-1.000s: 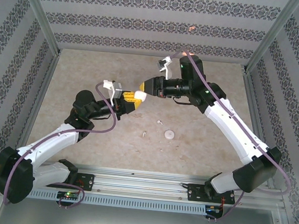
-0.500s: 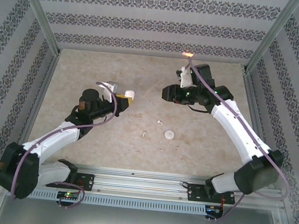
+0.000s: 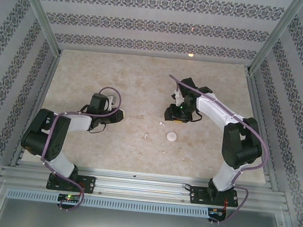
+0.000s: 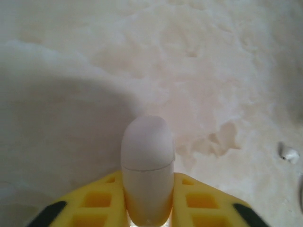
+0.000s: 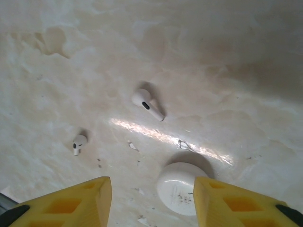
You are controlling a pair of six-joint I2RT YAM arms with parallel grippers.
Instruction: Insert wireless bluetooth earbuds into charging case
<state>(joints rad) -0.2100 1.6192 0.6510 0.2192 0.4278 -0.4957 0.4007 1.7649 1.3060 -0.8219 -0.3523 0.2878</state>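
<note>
My left gripper (image 4: pixel 147 183) is shut on the charging case (image 4: pixel 147 158), a white rounded shell with a thin seam across it, standing out beyond the yellow fingers (image 4: pixel 97 201). In the top view the left gripper (image 3: pixel 117 115) sits low at mid-left of the table. Two wireless bluetooth earbuds lie on the table: one (image 5: pixel 148 105) (image 3: pixel 162 124) ahead of my right gripper, the other (image 5: pixel 79 143) (image 3: pixel 146 135) to its left. My right gripper (image 5: pixel 152 183) (image 3: pixel 174 116) hangs open over them with nothing between its fingers.
A round glossy white piece (image 5: pixel 182 189) (image 3: pixel 170 136) lies on the marbled tabletop (image 3: pixel 133 79) just inside my right gripper's right finger (image 5: pixel 222 203). Patterned walls and metal posts (image 3: pixel 40 15) ring the table.
The two grippers have parted from their meeting above the table. The left drew back and down with the case. The right let go, opened, and dropped over the earbuds.
</note>
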